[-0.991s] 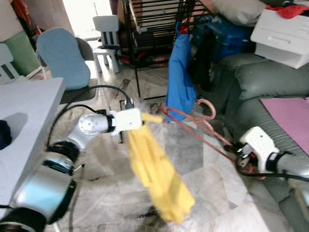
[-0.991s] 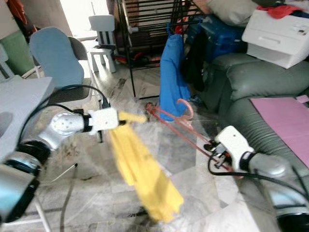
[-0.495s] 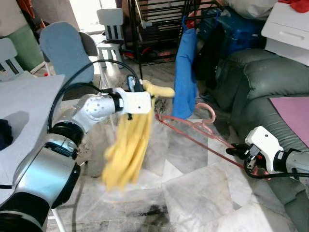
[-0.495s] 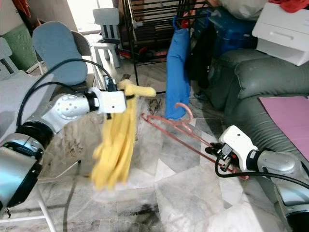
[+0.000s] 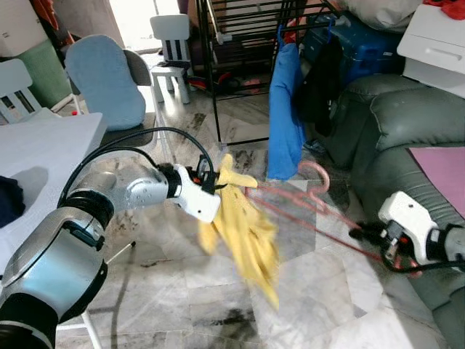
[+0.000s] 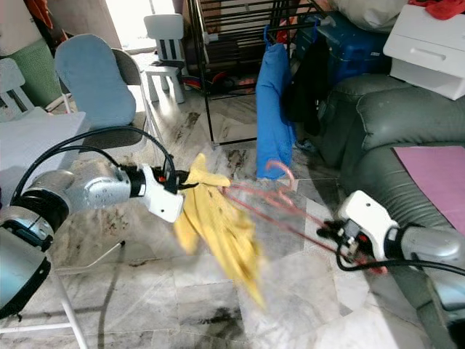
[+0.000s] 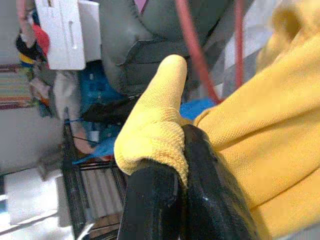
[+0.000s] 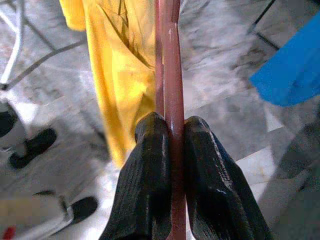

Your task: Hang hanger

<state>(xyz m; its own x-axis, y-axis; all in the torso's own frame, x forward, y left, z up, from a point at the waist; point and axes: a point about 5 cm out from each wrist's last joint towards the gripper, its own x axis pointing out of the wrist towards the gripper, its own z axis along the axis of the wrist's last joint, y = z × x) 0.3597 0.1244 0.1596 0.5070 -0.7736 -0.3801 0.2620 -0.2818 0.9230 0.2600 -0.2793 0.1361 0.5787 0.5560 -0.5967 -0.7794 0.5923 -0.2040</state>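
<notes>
Hanger [image 5: 305,200], a thin pink-red one with its hook curled upward, stretches through the air between the two grippers, above the marble floor [image 5: 320,291]. The right gripper [image 8: 169,150] has its two black fingers [image 8: 145,180] pressed together on one end of the hanger's bar, so the bar runs straight out from between the fingertips toward the yellow cloth. In the head views this gripper [image 5: 361,234] sits just in front of the grey-green sofa [image 5: 392,138]. The left gripper [image 7: 181,150] pinches a folded corner of the yellow garment [image 5: 243,229], the fabric bunched over its fingertips; the rest of the cloth hangs below and away from it, blurred, and lies against the far end of the hanger. Whether the hanger is inside the garment or merely beside it cannot be told. Beyond both grippers stands a black drying rack [image 5: 240,43] with a blue garment [image 5: 285,109] hanging from it, its lower edge close to the hanger's hook. Off to the outer side of the left arm are a grey table [image 5: 36,160] and a blue-backed chair [image 5: 102,83].
</notes>
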